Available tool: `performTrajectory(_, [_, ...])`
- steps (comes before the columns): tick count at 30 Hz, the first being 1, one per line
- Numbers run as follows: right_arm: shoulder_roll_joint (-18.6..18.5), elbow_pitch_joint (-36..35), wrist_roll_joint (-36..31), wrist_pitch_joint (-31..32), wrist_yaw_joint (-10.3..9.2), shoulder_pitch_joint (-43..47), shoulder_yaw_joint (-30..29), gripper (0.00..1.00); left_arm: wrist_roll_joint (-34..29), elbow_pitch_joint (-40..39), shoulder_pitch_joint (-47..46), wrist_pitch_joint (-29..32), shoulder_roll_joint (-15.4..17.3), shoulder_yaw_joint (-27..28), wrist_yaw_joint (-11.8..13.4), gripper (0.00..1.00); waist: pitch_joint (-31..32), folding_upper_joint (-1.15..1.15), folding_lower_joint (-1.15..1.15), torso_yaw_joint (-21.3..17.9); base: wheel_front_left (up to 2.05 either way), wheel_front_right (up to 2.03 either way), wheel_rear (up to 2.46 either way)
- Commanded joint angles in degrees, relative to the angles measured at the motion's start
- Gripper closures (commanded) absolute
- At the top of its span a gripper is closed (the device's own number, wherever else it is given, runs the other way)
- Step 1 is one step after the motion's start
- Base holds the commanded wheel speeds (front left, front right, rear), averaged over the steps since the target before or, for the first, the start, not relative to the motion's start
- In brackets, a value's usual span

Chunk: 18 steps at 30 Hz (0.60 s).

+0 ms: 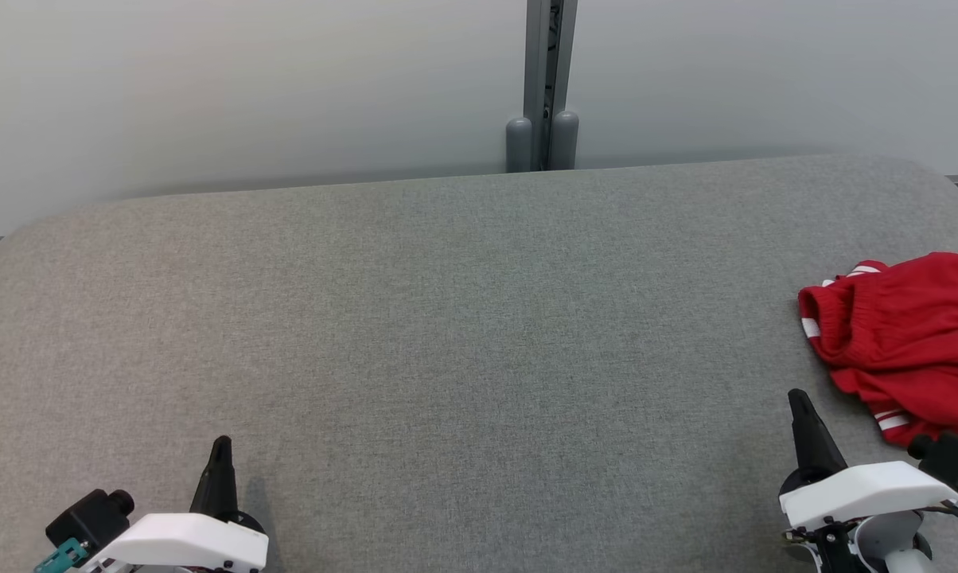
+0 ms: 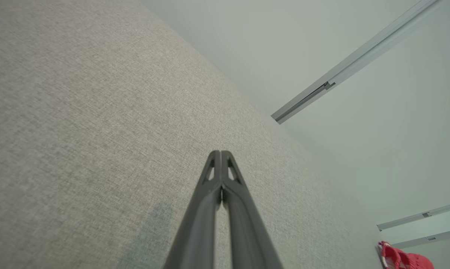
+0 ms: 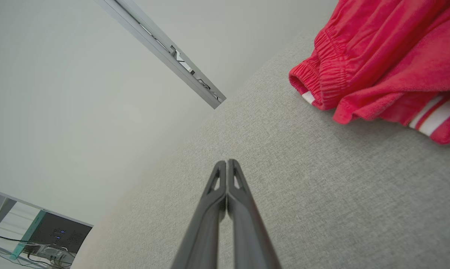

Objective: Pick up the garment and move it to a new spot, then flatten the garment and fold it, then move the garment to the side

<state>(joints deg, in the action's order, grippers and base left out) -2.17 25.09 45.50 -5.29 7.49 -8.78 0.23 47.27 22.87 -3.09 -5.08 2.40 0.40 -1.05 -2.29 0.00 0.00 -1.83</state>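
Garment (image 1: pixel 909 342) crumpled at table (image 1: pixel 447 318) right edge, just beside right claw (image 1: pixel 799 402); left claw (image 1: pixel 221 446) well apart; both claws pressed together, empty.

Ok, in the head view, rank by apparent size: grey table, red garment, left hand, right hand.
1. grey table, by far.
2. red garment, partly cut off at the picture's edge.
3. left hand and right hand: they look alike, so I won't rank them.
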Motion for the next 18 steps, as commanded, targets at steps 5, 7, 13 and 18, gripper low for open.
performTrajectory(5, [-0.5, -1.9, 5.0, 1.2, 0.01, 0.0, -0.9, 1.0, 4.9, -1.7, -1.9, 1.1, 0.4, 0.9, -1.1, 1.0, 0.1, 0.0, 0.0, 0.1, 0.0, 0.0, 0.0])
performTrajectory(7, [-0.5, -2.2, 6.5, 1.6, 0.01, 0.1, -1.1, 1.0, 6.3, -1.9, -2.0, 1.5, 0.4, 1.1, -1.2, 1.0, 0.2, 0.0, 0.0, 0.2, 0.0, 0.0, 0.0])
performTrajectory(13, [-0.6, -3.2, 10.7, 2.7, 0.01, 0.3, -1.7, 1.0, 10.3, -2.7, -2.2, 2.5, 0.4, 1.7, -1.8, 1.0, 0.3, 0.0, 0.0, 0.3, 0.0, 0.0, 0.0])
performTrajectory(18, [-0.6, -4.0, 14.1, 3.6, 0.01, 0.6, -2.2, 1.0, 13.5, -3.3, -2.3, 3.4, 0.4, 2.1, -2.3, 1.0, 0.5, 0.0, 0.0, 0.4, 0.0, 0.0, 0.0])
